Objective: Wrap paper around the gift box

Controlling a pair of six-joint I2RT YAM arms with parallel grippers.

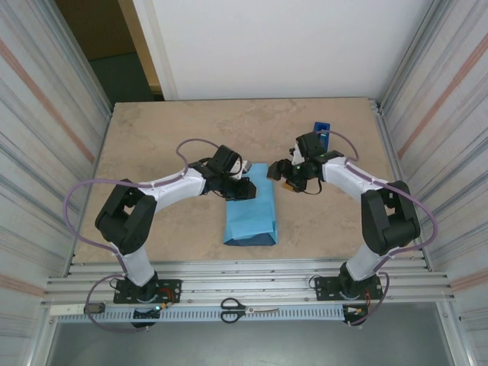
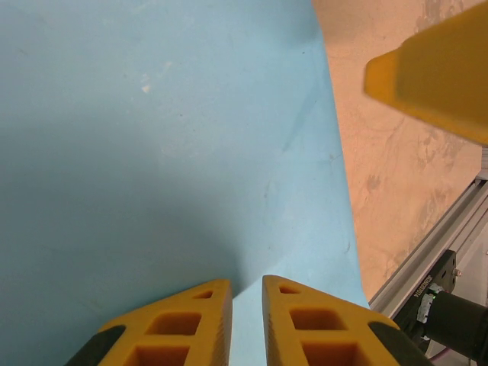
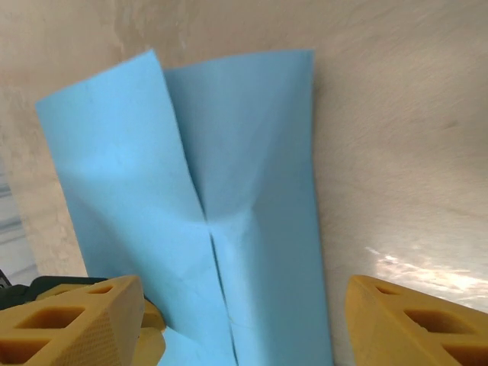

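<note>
- Two fingers (image 2: 183, 324) of the left end effector (image 2: 246, 286) sit nearly pressed together, over the light-blue paper (image 1: 250, 217).
- Right end effector (image 3: 244, 293) is spread wide, with the folded paper just ahead of it, lying on the counter (image 1: 152, 145).

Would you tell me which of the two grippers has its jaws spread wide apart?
The right gripper: its jaws stand far apart, whereas those of the left gripper nearly meet over the paper.

The paper (image 1: 250, 210) was plain pale sky blue, table (image 1: 168, 137) was beige with mottled stone veining, tape dispenser (image 1: 321, 130) was royal blue, scissors (image 1: 242, 309) had black handles.
</note>
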